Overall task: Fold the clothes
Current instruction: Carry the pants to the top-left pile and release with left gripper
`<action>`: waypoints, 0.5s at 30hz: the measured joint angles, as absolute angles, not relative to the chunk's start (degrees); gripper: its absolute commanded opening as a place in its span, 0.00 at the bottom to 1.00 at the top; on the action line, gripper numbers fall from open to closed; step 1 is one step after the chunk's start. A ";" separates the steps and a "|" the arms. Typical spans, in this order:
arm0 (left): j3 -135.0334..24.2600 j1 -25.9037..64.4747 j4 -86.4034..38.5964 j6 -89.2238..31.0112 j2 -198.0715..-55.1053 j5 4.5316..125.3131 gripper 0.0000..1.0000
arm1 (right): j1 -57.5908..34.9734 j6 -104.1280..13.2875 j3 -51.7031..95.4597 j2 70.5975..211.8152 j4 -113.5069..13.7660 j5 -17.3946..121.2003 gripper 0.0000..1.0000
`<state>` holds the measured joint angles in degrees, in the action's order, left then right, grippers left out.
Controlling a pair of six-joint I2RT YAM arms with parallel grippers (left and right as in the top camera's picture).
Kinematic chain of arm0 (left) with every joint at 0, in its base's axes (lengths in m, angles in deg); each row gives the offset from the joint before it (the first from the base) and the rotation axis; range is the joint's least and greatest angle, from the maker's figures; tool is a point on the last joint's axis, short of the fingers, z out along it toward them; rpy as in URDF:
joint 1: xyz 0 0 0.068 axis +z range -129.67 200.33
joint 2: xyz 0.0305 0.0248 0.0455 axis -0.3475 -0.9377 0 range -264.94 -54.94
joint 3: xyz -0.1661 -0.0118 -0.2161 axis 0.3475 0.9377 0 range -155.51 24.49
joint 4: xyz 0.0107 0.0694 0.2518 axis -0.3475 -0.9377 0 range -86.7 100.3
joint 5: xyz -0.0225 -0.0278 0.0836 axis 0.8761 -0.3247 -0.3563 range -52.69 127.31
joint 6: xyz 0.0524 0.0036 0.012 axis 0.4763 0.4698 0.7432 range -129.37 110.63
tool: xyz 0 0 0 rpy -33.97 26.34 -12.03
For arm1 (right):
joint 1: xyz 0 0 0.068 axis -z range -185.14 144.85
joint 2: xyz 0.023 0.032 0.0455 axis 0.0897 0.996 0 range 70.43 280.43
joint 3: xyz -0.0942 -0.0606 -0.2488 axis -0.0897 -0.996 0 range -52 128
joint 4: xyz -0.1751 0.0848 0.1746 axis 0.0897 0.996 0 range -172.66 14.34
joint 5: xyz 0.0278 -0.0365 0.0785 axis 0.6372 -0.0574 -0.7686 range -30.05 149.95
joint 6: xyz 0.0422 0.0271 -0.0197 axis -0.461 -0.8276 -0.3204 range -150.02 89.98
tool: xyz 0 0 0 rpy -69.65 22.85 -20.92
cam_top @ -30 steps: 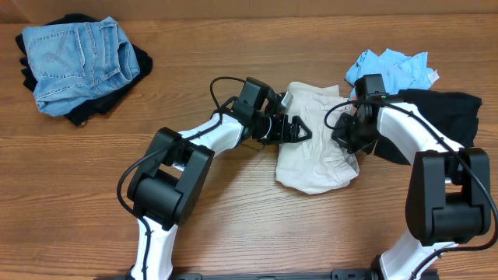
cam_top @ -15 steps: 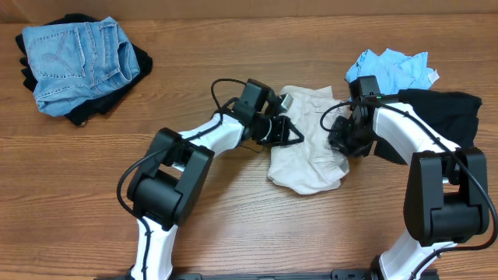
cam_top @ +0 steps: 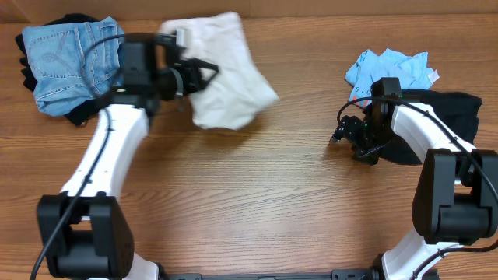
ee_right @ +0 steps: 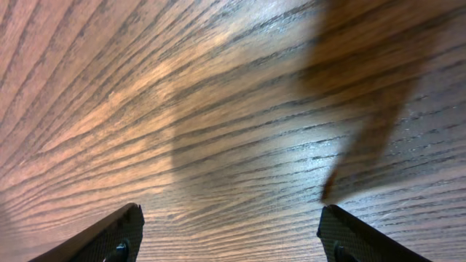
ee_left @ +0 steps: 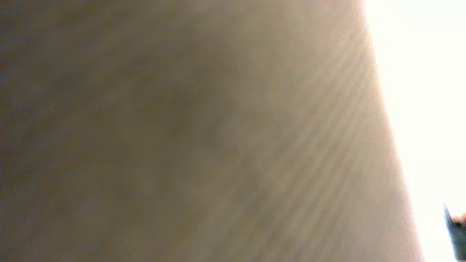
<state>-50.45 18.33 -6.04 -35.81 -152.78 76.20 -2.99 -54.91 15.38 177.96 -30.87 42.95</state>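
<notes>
Our left gripper (cam_top: 196, 74) is clenched on the bundled cream trousers (cam_top: 231, 95), holding them just beside the denim pile (cam_top: 74, 66) at the far left of the table (cam_top: 257, 194), we judge to stack them there, while our right gripper (cam_top: 343, 134) hangs open and empty over bare wood.

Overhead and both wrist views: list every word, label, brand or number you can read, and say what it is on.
None can be read.
Any print on the light-blue tee is too small to read.
The jeans and cream trousers show no legible label.
The left wrist view is blurred.
</notes>
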 measured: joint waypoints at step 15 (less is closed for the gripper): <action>-58.93 41.15 6.01 -48.31 -152.54 65.43 0.07 | -2.99 -52.39 15.38 177.96 -26.25 42.43 0.81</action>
<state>-58.93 41.15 6.01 -48.31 -152.54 65.43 -2.99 -52.39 15.38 177.96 -26.25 42.43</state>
